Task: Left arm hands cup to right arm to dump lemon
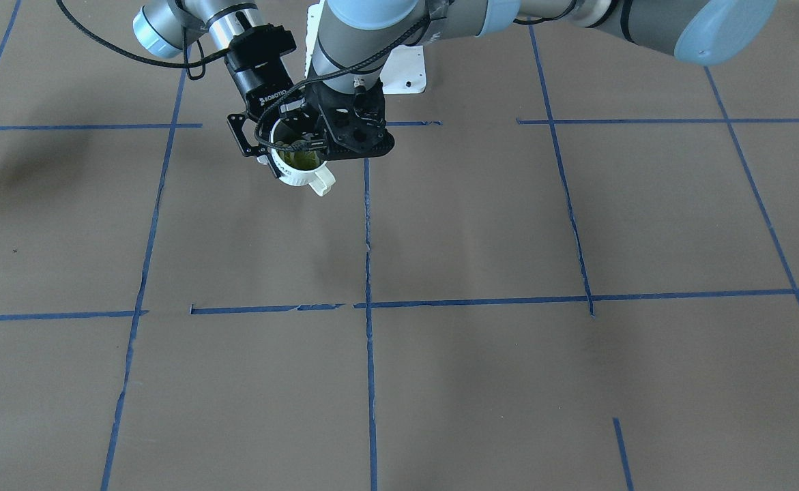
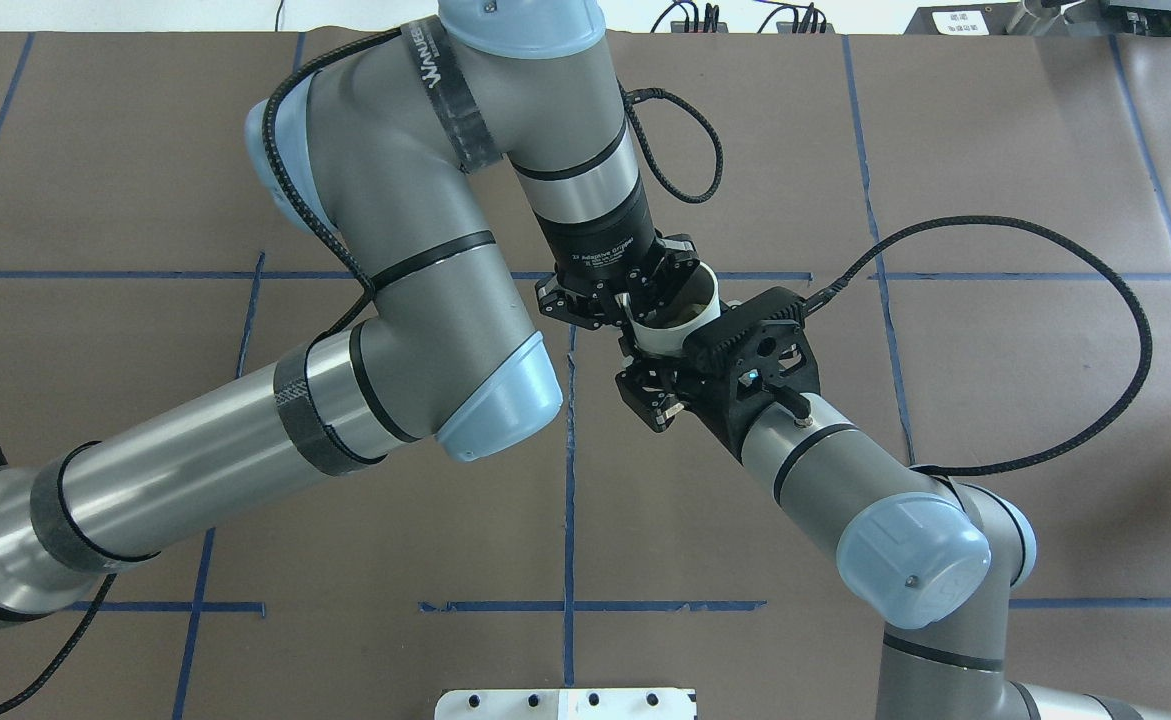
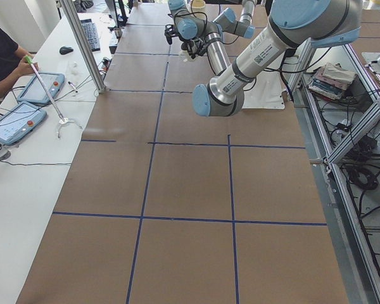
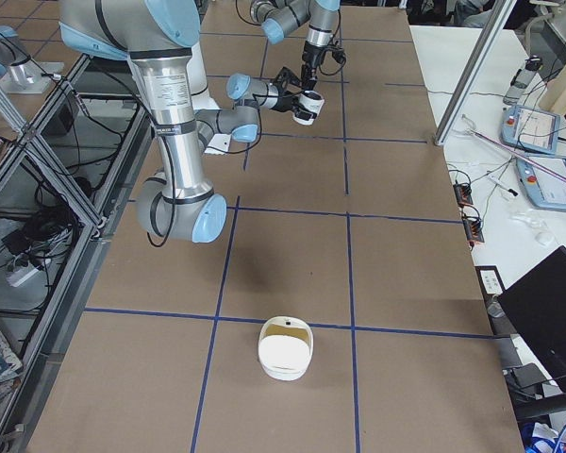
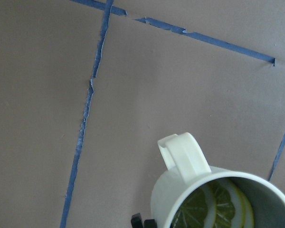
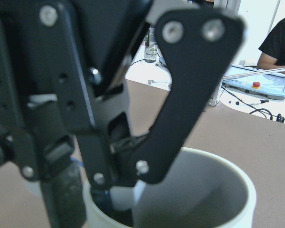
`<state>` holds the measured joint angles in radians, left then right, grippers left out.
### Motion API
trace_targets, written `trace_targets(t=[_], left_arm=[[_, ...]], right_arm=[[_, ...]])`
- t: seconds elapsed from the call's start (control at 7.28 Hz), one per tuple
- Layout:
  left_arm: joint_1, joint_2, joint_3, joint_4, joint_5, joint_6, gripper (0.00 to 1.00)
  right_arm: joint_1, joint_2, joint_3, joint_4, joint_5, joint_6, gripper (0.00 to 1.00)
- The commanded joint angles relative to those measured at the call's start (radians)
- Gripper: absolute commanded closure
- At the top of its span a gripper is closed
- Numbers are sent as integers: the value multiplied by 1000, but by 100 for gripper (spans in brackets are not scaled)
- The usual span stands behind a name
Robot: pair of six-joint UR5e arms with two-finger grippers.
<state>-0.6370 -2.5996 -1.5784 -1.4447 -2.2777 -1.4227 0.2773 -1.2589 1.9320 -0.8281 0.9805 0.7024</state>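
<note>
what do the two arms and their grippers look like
Both are grey with light-blue joint caps. The left arm ends in a solid black perforated left gripper trailing a looped black cable. The right arm carries a black right gripper marked ROBOTIQ, with open-linkage fingers.

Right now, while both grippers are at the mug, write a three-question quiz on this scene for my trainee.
1. True or false: a gripper clamps the handle of the cup.
2. What lies in the cup? A) a lemon B) a spoon C) nothing
3. Fill in: the ____ gripper has a finger inside the cup.
Key: 1 false; 2 A; 3 left, meaning the left gripper.
</note>
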Motion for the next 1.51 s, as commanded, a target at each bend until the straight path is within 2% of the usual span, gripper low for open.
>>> trace_targets(t=[0.0, 0.27, 0.41, 0.55, 0.69, 0.82, 1.1, 1.24, 1.37], left_arm=[[-1, 3, -40, -2, 4, 1, 0], [-19, 4, -101, 1, 6, -1, 0], [-21, 6, -106, 0, 7, -1, 0], [-21, 10, -112, 1, 6, -4, 0], [-21, 47, -155, 1, 7, -4, 0], [-21, 90, -194, 0, 9, -4, 0], [-33, 108, -198, 0, 12, -2, 0], [-35, 108, -198, 0, 33, -1, 0], [-33, 113, -198, -2, 52, -1, 0]], right_arm=[[0, -5, -27, -3, -32, -7, 71], [5, -8, -24, 6, -33, -3, 74], [13, -42, -12, 10, -60, 15, 74], [16, -81, -7, 12, -145, 113, 81], [39, -141, 5, 14, -182, 182, 87], [66, -228, 46, 14, -183, 187, 88], [98, -367, 53, 164, -177, 264, 90], [106, -455, 67, 187, -177, 267, 90], [128, -558, 67, 199, -177, 345, 90]])
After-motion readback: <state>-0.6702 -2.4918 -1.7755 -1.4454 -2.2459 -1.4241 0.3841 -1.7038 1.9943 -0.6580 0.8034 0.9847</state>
